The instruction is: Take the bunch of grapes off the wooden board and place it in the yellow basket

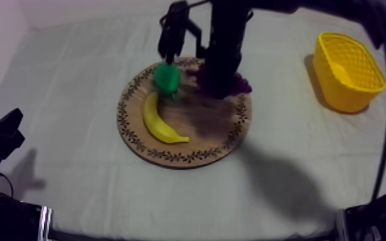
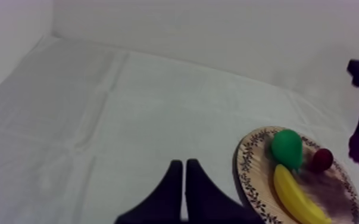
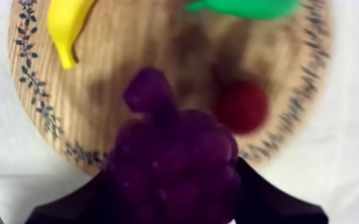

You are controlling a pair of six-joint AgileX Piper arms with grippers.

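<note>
1. Right wrist view puts the bunch of grapes [image 3: 169, 149] between the two black fingers of the right gripper [image 3: 172, 173]. One finger lies against each flank, so the claw is closed round the fruit over the far right edge of the round wooden board [image 3: 98, 59].
2. I judge the step to be the grasp made and the lift under way. The bunch has cleared the wood.
3. The next move calls for a carry across the table to the yellow basket [image 1: 342, 96], which stands well apart at the right. The bunch must pass over the rim before release.
4. The grapes are a knobbly dark purple cluster of rounded beads with a stubby top. They are lumpy enough that the fingers may bear on only a few high points, so a slip is possible.
5. The small red fruit [image 3: 241, 106] is smooth and round, just beside the bunch, and a sideways drag could nudge it.
6. The green pear [image 1: 166, 77] and the curved, glossy yellow banana [image 1: 160, 118] lie on the board's left half.
7. The board shows brown grain and a leaf-pattern rim, and the basket wall is open lattice.
8. The left gripper [image 2: 183, 164] hangs over the creased grey-white cloth [image 1: 73, 77], its fingers pressed together in a narrow wedge on nothing.
</note>
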